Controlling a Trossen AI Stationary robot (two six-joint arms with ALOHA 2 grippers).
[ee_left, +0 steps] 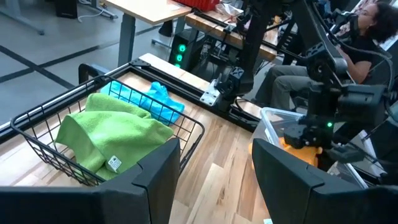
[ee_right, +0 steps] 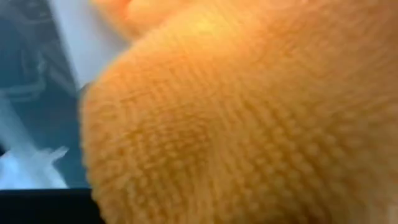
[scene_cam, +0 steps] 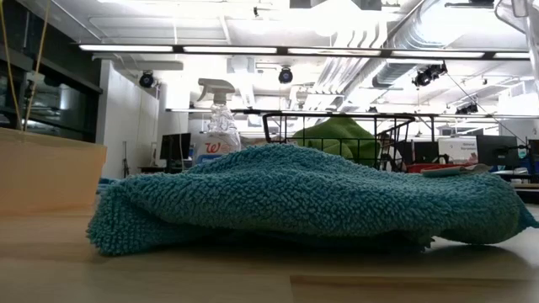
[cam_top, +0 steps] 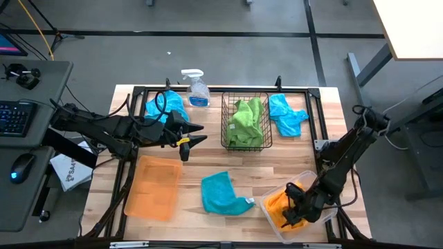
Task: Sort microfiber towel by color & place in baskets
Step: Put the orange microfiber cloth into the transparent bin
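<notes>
Orange towel [ee_right: 249, 112], looped pile filling the right wrist view, sits in the clear bin [cam_top: 331, 216] at the counter's [cam_top: 291, 159] near right corner; right tool [cam_top: 294, 213] is buried in it, fingers part open. Left tool [cam_top: 195, 134] hovers with fingers apart beside the wire basket [cam_top: 225, 124] holding a green towel [cam_top: 248, 119]. Turquoise towel [cam_top: 223, 194] lies mid-counter: soft, light, limp, probably best pinched at a raised fold.

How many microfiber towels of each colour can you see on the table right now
Turquoise blue microfiber towels: 3
Lime green microfiber towels: 1, in the black wire mesh basket
Orange microfiber towels: 1, in the clear plastic bin
Total: 5
</notes>
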